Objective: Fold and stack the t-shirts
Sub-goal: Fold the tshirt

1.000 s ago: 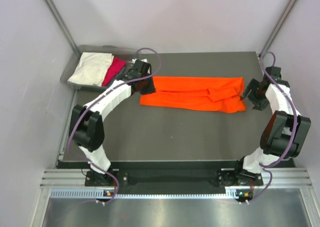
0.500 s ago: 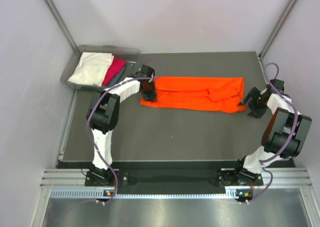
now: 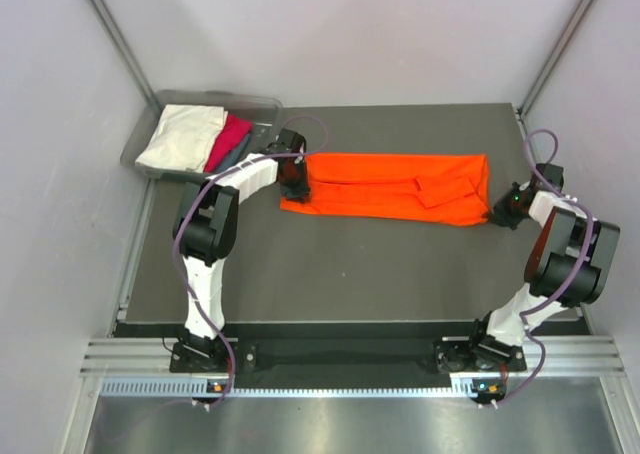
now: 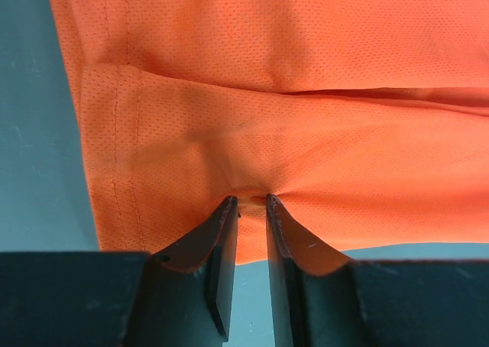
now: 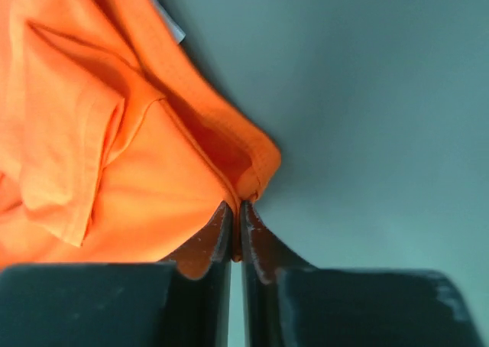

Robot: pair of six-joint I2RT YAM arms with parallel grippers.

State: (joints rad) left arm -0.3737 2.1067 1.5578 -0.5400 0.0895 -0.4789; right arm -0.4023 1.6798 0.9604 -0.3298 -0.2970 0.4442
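Since the left gripper point(image 4: 252, 202) is slightly open on the orange t-shirt point(image 3: 390, 184) at 9 o'clock and the right gripper point(image 5: 235, 205) nips it at 4 o'clock, jaws near-closed, close the left, then lift both evenly.

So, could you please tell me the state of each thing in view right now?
orange t-shirt, folded into a long strip, flat on the table
left tool, slightly open at the orange t-shirt's left end
right tool, shut on its right corner
grey bin, holding shirts
cream-white shirt, lying in the bin
magenta shirt, lying beside it in the bin
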